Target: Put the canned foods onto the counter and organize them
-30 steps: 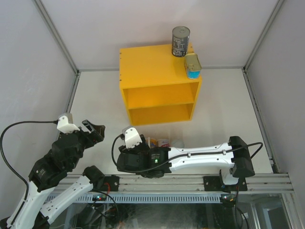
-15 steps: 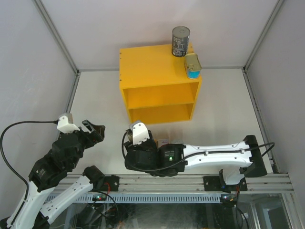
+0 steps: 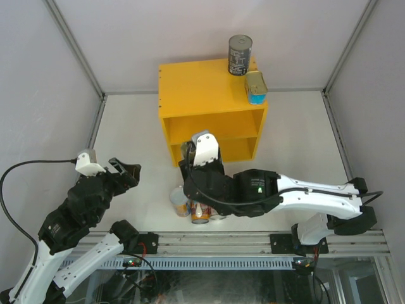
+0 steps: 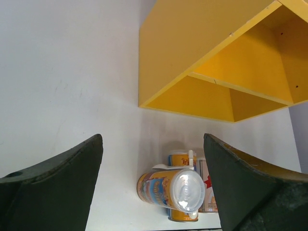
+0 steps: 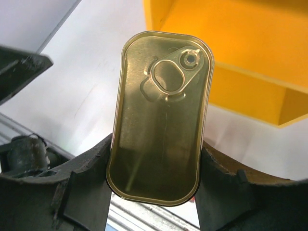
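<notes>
Right gripper [image 5: 156,144] has risen toward the shelf [image 3: 202,88] at twelve o'clock, clamping a gold-lidded tin [image 5: 161,96]; left gripper [image 4: 152,137] gapes empty; the narrow side grip could let the tin slip.

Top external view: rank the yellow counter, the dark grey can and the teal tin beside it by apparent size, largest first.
1. Yellow counter, by far the largest.
2. Dark grey can, slightly larger than the tin here.
3. Teal tin, though close enough to be unsure.
</notes>
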Available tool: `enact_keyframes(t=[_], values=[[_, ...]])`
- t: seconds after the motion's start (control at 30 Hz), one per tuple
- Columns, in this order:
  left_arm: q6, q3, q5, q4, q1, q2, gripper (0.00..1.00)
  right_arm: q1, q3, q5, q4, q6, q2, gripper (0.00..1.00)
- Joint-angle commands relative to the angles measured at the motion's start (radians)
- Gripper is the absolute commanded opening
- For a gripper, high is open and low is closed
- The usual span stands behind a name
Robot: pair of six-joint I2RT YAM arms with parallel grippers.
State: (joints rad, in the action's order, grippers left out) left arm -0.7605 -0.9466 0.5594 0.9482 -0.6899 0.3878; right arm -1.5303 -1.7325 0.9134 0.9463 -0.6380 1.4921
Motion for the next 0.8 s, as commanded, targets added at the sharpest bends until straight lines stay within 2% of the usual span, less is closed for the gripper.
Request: enact_keyframes(t=[0.0, 0.4, 0.77], values=[[-0.011, -0.012, -0.027, -0.078, -0.003, 0.008, 0.89, 0.067, -0.085, 0.063, 0.005, 0.074, -0.065, 0.00], [0.032, -0.060, -0.050, -0.116, -0.004, 0.058, 0.89, 0.354, -0.287, -0.074, 0.036, 0.239, -0.033, 0.00], [0.051, -0.094, -0.080, -0.180, -0.003, 0.108, 0.89, 0.592, -0.324, -0.208, -0.030, 0.367, 0.027, 0.00]])
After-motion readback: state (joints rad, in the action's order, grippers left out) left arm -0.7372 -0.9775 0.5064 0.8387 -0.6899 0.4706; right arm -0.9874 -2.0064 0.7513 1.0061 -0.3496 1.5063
